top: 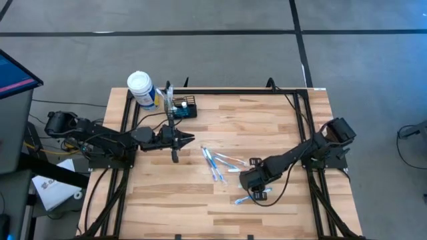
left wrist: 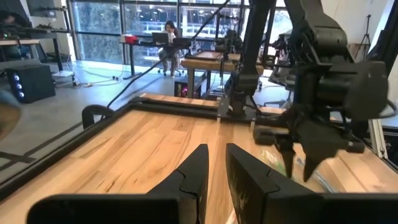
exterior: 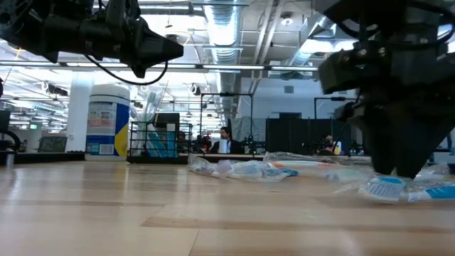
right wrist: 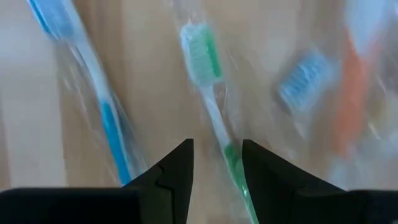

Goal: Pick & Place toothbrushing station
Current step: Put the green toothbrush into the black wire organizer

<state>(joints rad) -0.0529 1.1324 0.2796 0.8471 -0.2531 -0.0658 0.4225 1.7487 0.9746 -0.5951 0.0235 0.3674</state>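
Note:
The black wire-mesh caddy (top: 185,109) stands at the table's far left, with toothbrushes upright in it; it also shows in the low view (exterior: 153,140). Several wrapped toothbrushes (top: 219,162) lie flat mid-table. My right gripper (top: 255,194) points down, open, low over more wrapped toothbrushes (exterior: 387,188). Its fingers stand on either side of a green-and-white wrapped toothbrush (right wrist: 214,112); I cannot tell whether they touch it. My left gripper (top: 189,139) hovers empty, well above the table and near the caddy, its fingers (left wrist: 216,167) almost together.
A white-capped, blue-labelled bottle (top: 142,89) stands left of the caddy at the far-left corner. A black frame rail (top: 233,91) runs along the table's edges. Bare wood lies along the near side (top: 187,207). People sit in the room beyond the table.

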